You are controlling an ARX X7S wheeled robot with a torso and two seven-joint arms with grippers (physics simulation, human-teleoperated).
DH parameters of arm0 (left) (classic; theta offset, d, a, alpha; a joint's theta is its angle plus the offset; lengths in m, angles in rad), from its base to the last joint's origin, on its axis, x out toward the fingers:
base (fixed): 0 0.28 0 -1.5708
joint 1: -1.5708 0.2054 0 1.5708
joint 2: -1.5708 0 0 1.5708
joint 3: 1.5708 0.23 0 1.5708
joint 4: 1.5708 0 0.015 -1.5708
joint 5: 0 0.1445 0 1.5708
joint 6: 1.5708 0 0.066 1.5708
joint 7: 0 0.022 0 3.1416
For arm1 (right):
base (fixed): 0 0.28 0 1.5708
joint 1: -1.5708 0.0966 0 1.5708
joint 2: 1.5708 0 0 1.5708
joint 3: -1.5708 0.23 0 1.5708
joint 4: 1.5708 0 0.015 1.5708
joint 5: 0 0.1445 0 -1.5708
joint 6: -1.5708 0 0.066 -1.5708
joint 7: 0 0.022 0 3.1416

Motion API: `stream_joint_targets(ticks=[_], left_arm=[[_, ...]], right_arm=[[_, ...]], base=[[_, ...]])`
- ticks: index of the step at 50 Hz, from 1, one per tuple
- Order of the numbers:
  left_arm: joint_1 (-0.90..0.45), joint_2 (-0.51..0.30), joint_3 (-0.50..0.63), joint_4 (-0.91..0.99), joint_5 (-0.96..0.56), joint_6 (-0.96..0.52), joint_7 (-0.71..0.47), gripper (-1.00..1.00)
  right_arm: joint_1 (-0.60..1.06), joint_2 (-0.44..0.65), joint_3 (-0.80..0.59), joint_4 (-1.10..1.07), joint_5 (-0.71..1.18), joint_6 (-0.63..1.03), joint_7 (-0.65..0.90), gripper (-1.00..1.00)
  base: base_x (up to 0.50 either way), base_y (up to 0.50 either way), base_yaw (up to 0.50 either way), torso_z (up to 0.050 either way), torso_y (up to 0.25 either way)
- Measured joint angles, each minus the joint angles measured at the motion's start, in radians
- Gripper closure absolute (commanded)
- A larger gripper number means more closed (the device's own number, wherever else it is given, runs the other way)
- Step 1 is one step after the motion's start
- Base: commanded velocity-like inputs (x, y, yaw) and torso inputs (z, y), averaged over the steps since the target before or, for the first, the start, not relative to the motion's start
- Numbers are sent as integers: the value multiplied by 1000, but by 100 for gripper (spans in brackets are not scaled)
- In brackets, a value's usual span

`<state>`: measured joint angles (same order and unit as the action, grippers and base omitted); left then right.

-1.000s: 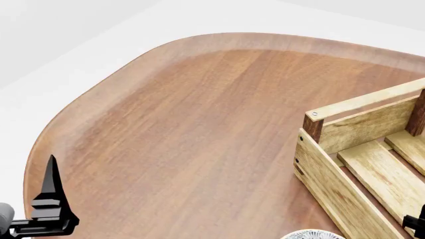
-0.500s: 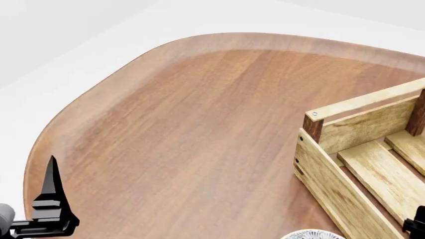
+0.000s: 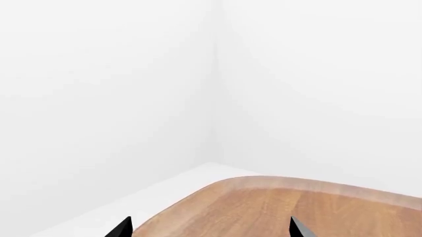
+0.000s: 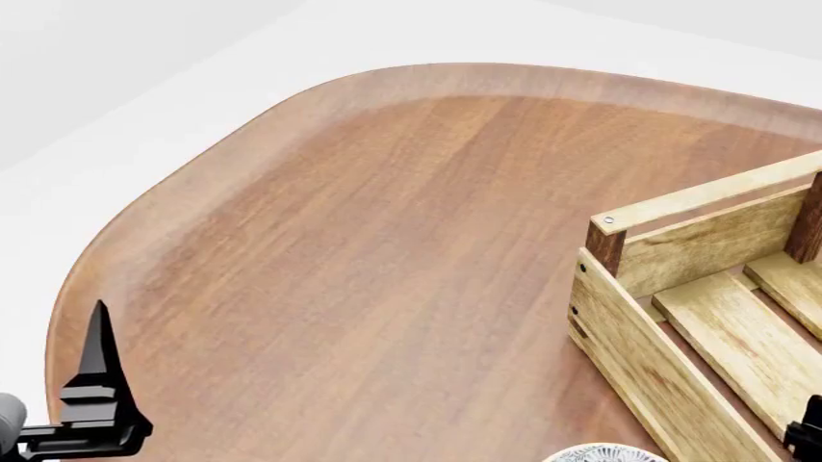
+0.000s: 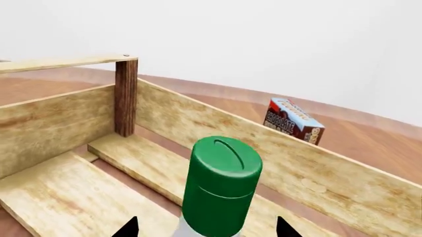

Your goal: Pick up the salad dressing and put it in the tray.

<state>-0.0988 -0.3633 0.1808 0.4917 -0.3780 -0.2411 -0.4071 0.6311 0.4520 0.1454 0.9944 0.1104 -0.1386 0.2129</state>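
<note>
The salad dressing (image 5: 221,182), a small bottle with a glossy green cap, stands upright between my right gripper's two black fingertips (image 5: 128,228). My right gripper (image 5: 205,229) is shut on its body, which lies below the frame edge. It holds the bottle inside the tray (image 5: 310,182), over the slatted floor. In the head view the tray (image 4: 642,361), a light wooden crate with dark corner posts, stands at the right, and only a black bit of my right gripper (image 4: 809,438) shows there. My left gripper (image 3: 209,229) is open and empty over the table's near left edge; the head view shows one finger (image 4: 100,385).
A blue-and-red box (image 5: 292,121) stands on the table beyond the tray's far wall. The rim of a patterned grey-and-white bowl (image 4: 603,452) shows at the bottom edge, in front of the tray. The brown table (image 4: 385,241) ends in a rounded edge on the left and far sides.
In the head view my right gripper has slipped slightly down and right at the bottom right corner. The left arm and the tray have not moved.
</note>
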Motion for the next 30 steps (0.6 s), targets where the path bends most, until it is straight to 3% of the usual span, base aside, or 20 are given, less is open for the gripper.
stream_joint_targets(ticks=[30], left_arm=[[-1,-10,-11,24,-15,2,-15,-100]], right_arm=[[-390,40,71,-1048,50,354,68,-100]], base=[[0,0,0,0,0]])
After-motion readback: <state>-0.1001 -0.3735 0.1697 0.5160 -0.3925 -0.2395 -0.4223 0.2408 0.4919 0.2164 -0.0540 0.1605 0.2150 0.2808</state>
